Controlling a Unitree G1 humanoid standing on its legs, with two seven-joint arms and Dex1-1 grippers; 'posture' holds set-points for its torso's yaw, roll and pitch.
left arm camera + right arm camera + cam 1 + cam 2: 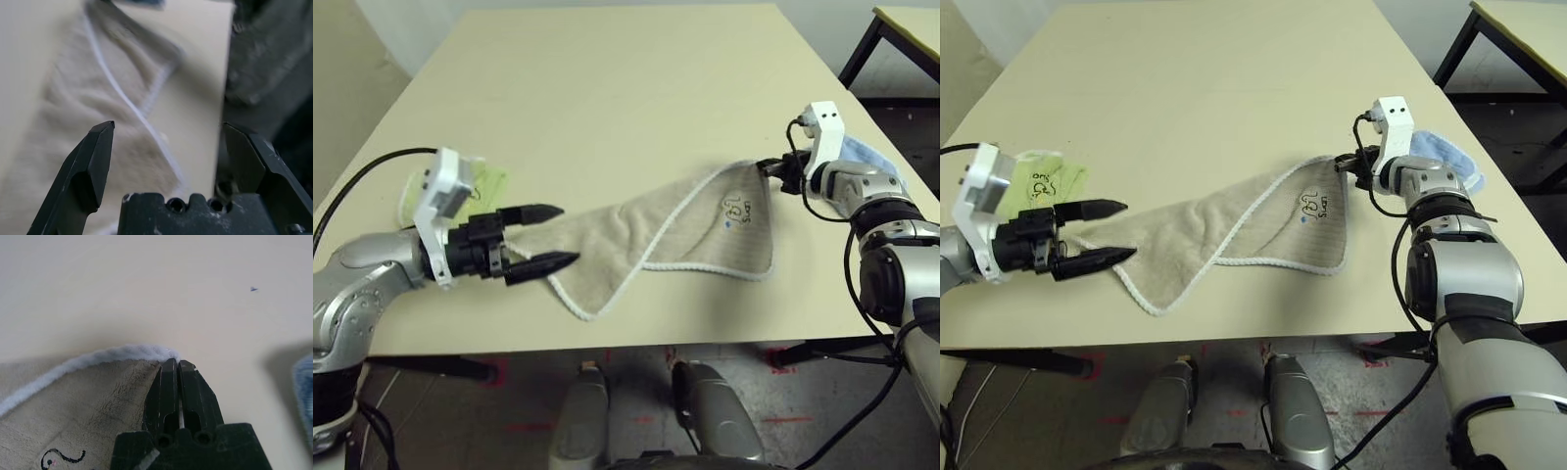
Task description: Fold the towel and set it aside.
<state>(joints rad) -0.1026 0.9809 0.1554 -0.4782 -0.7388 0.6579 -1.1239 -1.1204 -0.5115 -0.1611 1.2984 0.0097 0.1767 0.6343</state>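
Right now the right claw (175, 366) is pinched tight on one corner of the towel (651, 235), the white edging bunched just at its fingertips and the small embroidered mark just behind them on the cloth. From that corner the beige towel trails away across the bench (607, 98) toward the left claw (543, 236), sagging and rumpled, its near edge close to the bench's front lip.

The left claw stands wide, holding nothing, its two black fingers either side of the towel's far end with the cloth lying just ahead of them. Behind that claw sits a lime-green folded towel (489, 181); beside the right claw's wrist lies a light blue folded towel (1445, 157).

The risk, as I judge it, is in the grip being only on the thin hem: a pull could let the corner slip out. If the left claw closes on one layer, or on a fold rather than the true corner, the fold will come out crooked. And dragging the loose middle could tip it over the bench's front edge.
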